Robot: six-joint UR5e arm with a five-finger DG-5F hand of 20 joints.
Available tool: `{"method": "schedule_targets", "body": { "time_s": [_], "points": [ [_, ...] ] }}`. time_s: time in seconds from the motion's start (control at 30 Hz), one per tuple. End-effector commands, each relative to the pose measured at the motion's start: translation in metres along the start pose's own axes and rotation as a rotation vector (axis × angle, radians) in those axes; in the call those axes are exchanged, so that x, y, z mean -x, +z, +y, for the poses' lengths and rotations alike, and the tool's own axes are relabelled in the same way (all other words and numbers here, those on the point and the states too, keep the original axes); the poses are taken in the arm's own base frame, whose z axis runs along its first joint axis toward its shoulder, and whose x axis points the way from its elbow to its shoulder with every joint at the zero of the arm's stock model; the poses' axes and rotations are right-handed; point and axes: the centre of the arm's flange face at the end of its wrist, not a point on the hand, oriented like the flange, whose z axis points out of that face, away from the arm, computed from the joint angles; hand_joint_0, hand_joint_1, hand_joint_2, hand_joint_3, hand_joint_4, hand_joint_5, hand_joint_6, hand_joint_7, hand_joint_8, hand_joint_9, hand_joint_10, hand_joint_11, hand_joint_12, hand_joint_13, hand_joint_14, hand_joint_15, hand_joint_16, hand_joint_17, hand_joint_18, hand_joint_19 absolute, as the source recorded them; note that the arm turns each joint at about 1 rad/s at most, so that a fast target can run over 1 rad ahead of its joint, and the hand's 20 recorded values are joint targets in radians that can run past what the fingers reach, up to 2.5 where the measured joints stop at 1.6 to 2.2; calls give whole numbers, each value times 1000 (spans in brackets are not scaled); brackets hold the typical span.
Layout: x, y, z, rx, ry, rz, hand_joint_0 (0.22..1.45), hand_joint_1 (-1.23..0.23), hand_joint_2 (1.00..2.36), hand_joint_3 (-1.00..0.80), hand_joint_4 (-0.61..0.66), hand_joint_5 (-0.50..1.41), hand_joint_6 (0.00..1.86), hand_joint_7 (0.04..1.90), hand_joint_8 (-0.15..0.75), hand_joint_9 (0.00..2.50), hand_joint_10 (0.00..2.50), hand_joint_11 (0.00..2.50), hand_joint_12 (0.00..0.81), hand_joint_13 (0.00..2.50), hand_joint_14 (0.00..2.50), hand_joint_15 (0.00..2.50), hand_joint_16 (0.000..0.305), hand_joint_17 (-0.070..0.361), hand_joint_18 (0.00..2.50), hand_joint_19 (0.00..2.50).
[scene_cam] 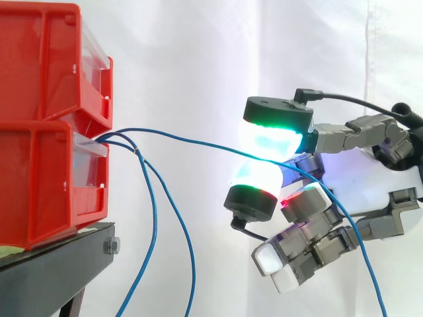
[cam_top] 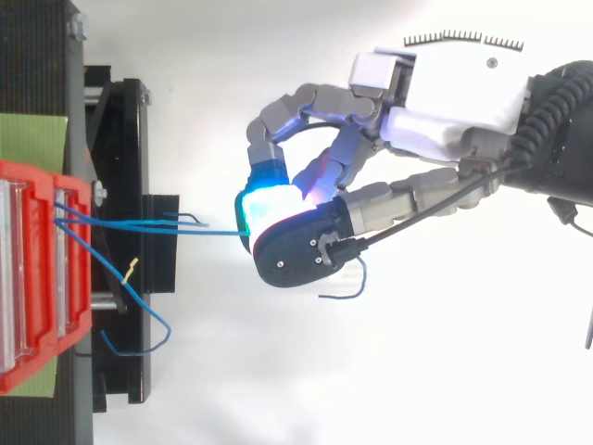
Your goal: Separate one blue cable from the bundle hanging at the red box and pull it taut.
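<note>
At the gap between the two stacked red bins, three thin blue cables are coming out. The hand is pinching one of them, the separated blue cable, between two glowing pads, approx. midway betw. bins and palm. Thumb and one finger are clamping it; the rest are sitting curled below, holding nothing.

That cable is running from the bin mouth across to the pinch w/ only a slight bow, so I'm judging it nearly taut, not quite. Its free tail is dropping away past the pads to the lower right. The two other cables are hanging slack by the black stand, well apart from the hand.

Handling: it's looking v. light, thin and limp, prob. w/ slick insulation. There's no weight to fight, but a hard pull is risking slip through the soft pads or a tug-out at the bin end. Best hold, imo, is where the pads are sitting now: a flat pad-to-pad pinch, clear of the others. In the top view I can't tell whether a 2nd strand is lying alongside near the pinch.
</note>
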Motion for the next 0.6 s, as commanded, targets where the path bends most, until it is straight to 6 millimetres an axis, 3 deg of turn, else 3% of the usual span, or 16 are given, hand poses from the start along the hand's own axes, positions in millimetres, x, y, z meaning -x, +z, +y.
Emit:
{"method": "schedule_targets", "body": {
  "time_s": [0.0, 0.33, 0.57],
  "points": [
    [-1, 0, 0, 0, -1, 4, 612, -771, 1028, -119, 36, -127, 911, 1310, 325, 1363, 25, 974, 327, 895, 16, 430, 43, 97, 694, 476],
    [-1, 0, 0, 2, -3, 4, 621, -737, 1022, -236, 51, -152, 914, 1247, 318, 1414, 27, 1118, 329, 907, 16, 431, 43, 97, 686, 460],
    [0, 0, -4, -4, -5, 3, 625, -712, 1020, -278, 62, -163, 916, 1213, 269, 1543, 11, 1632, 336, 959, 20, 500, 43, 97, 693, 464]
  ]
}}
